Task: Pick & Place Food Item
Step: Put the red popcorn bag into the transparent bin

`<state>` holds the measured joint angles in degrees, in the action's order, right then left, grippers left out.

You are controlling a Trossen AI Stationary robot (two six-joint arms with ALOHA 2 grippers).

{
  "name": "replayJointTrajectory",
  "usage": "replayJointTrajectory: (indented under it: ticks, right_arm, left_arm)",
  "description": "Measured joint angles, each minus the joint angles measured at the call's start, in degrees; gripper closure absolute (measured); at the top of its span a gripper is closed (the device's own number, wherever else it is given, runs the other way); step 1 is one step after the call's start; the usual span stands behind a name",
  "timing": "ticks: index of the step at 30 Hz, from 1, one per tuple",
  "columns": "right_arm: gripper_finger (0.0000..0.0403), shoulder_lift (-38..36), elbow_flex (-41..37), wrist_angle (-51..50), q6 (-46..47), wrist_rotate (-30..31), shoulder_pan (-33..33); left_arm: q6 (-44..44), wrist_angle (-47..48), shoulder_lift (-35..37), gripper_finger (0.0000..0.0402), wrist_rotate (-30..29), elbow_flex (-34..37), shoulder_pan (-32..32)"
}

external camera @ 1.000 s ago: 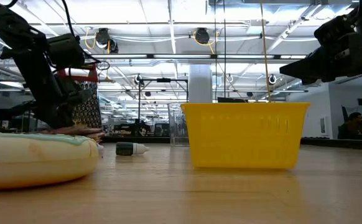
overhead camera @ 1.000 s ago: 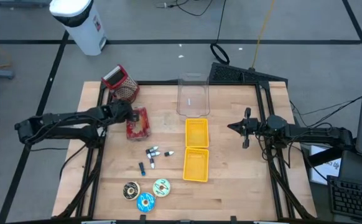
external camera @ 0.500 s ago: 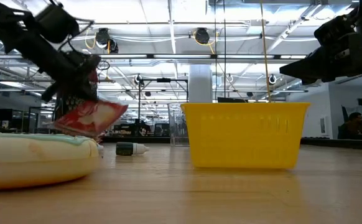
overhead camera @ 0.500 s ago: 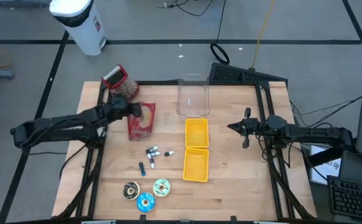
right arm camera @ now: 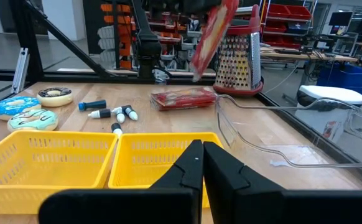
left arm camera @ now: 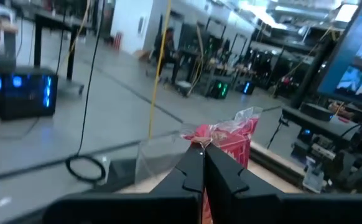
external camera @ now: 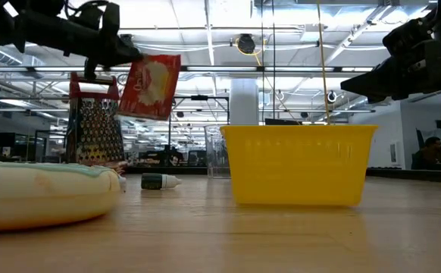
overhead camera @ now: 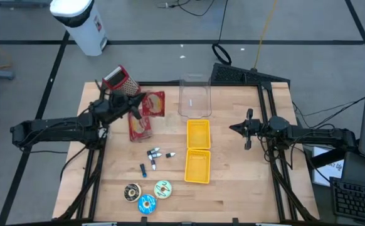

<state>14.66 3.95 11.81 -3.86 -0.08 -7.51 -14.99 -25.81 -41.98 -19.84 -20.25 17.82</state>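
A red food packet (overhead camera: 152,103) is held aloft by its edge in the fully closed left gripper (overhead camera: 134,107). It should be carried level (grip unchanged) to the yellow bin (overhead camera: 198,134) beyond the fingertips.

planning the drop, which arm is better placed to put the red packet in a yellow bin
Left. The left gripper is shut on the red packet, lifted off the table. The right gripper waits shut and empty beyond the yellow bins.

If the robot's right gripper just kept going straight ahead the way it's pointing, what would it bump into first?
Probably the yellow baskets. The right gripper, shut and empty, points level across the table toward them. It hangs above the tabletop, though, so it might pass just over their rims; depth is hard to judge.
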Motion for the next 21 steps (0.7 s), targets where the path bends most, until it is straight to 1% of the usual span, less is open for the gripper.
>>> replayJointTrajectory:
  ticks: [2,6,10,12,13,14,15,17,19,21]
  right_arm:
    - [0.0399,0.0,0.0,0.4,-1.9,0.4,0.0]
    - [0.0399,0.0,0.0,4.8,-14.8,5.7,-0.3]
    - [0.0399,0.0,0.0,8.2,-23.1,6.0,-0.3]
    - [0.0399,0.0,0.0,9.9,-25.3,6.0,-0.3]
    - [0.0399,0.0,0.0,10.6,-24.9,6.0,-0.3]
    - [0.0399,0.0,0.0,10.7,-22.5,5.8,-0.3]
    - [0.0399,0.0,0.0,10.5,-17.6,4.7,-0.3]
    - [0.0399,0.0,0.0,10.4,-4.0,1.5,-0.3]
    - [0.0399,0.0,0.0,10.7,7.1,0.0,-0.3]
    - [0.0399,0.0,0.0,10.7,14.3,0.0,-0.3]
  left_arm:
    - [1.2,-0.9,0.0,0.0401,0.1,0.0,0.0]
    - [1.4,-1.9,-1.0,0.0401,0.2,0.0,0.0]
    - [1.5,-3.9,-4.0,0.0401,0.5,0.0,0.0]
    - [2.1,-6.2,-6.3,0.0401,1.9,0.0,0.1]
    - [2.6,-7.5,-7.6,0.0401,3.0,0.0,0.1]
    - [3.2,-9.2,-8.9,0.0401,4.1,0.0,0.1]
    - [3.5,-11.3,-10.2,0.0401,5.2,0.0,0.1]
    - [4.7,-14.8,-12.6,0.0401,7.5,0.0,0.1]
    - [5.9,-16.7,-14.5,0.0401,9.9,0.0,0.1]
    - [7.0,-18.2,-16.1,0.0401,12.0,0.0,0.0]
